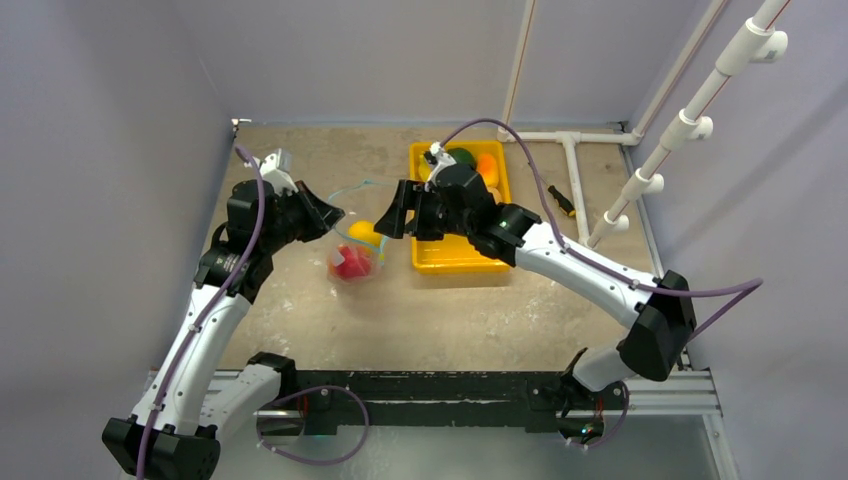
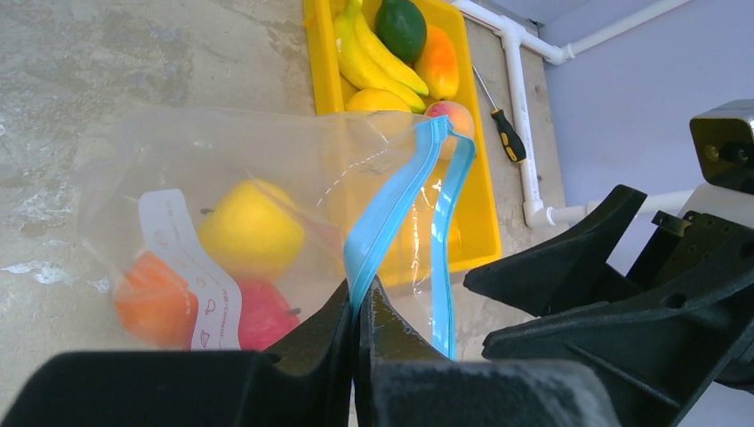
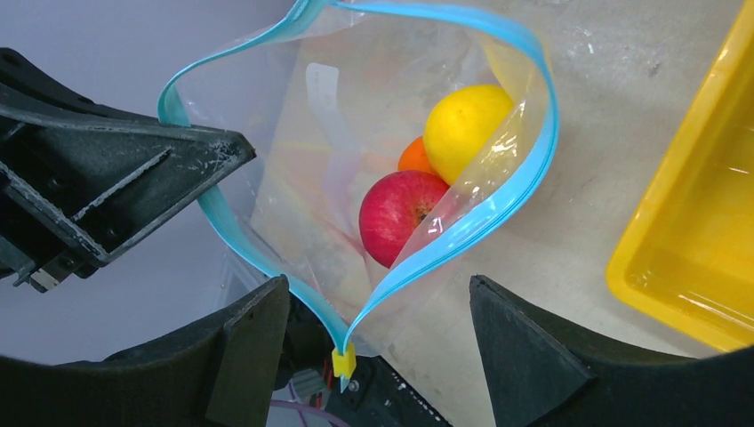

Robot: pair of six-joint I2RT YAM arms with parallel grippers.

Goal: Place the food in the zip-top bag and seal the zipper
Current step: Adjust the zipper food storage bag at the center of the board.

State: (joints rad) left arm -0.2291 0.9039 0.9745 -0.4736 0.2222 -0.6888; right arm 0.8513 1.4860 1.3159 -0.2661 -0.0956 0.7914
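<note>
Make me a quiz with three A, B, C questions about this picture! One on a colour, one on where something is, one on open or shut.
1. What colour is the tray? A red, B yellow, C green.
2. Where is the red apple? A in the tray, B in the zip-top bag, C nowhere in view.
3. The bag's mouth is: A open, B zipped shut, C knotted.
Answers: B, yellow walls; B, it shows through clear plastic beside the lemon; A, the zipper halves stand apart.

My left hand [image 2: 357,302] is black. Clear bag [image 3: 356,80], teal-blue zipper [image 3: 547,133]; inside a yellow lemon [image 3: 462,120], red apple [image 3: 396,209] and orange [image 3: 412,158]; the tray [image 3: 685,240] is yellow.
</note>
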